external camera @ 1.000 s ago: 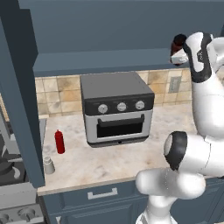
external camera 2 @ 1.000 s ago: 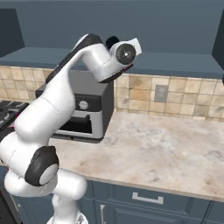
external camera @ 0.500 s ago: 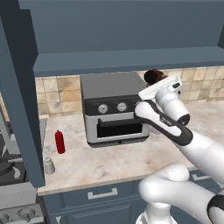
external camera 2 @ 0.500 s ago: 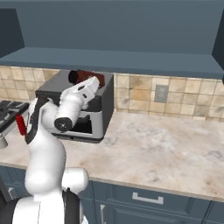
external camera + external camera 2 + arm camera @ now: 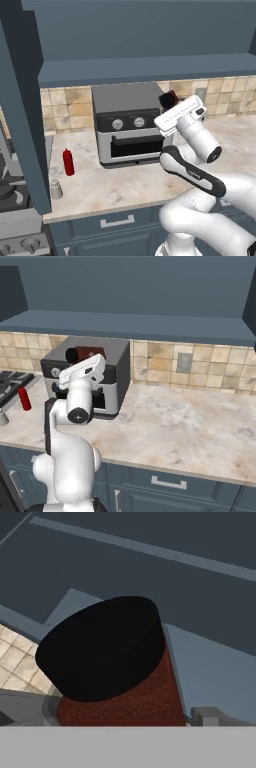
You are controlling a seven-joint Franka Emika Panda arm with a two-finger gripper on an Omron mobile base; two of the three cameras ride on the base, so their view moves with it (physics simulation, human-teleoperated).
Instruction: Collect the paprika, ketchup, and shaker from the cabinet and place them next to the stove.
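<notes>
Left base view: arm rises from lower right, bends up over the counter (image 5: pixel 125 187), hand raised in front of the toaster oven (image 5: pixel 127 130). Gripper (image 5: pixel 169 101) points up and away from the camera, with the paprika (image 5: pixel 169 99) at its tip: dark reddish-brown jar, black cap, mostly hidden behind the white hand. Ketchup (image 5: pixel 68 162) stands upright on the counter left of the toaster oven, about midway between the backsplash and the counter's front edge. Shaker (image 5: pixel 56 189) stands on the counter just in front and left of the ketchup, apart from it, close to the stove (image 5: pixel 15 220) at lower left. Cabinet (image 5: pixel 140 45) spans the top, its open door edge down the left side.

Right base view: arm rises from lower left, gripper (image 5: pixel 82 356) up at toaster oven (image 5: pixel 107 373) top level. Paprika (image 5: pixel 85 353) lies sideways here, black cap to the left, sitting between the fingers above the hand. Ketchup (image 5: pixel 22 398) at far left on the counter (image 5: pixel 175 421), stove grates (image 5: pixel 10 381) behind it. Cabinet (image 5: pixel 130 296) overhead.

Hand view: paprika (image 5: pixel 115 677) is close up, black cap toward the camera, brown body below, cabinet underside (image 5: pixel 200 572) behind. Fingers are set wide, the jar between them; whether they actually press on it I cannot tell.
</notes>
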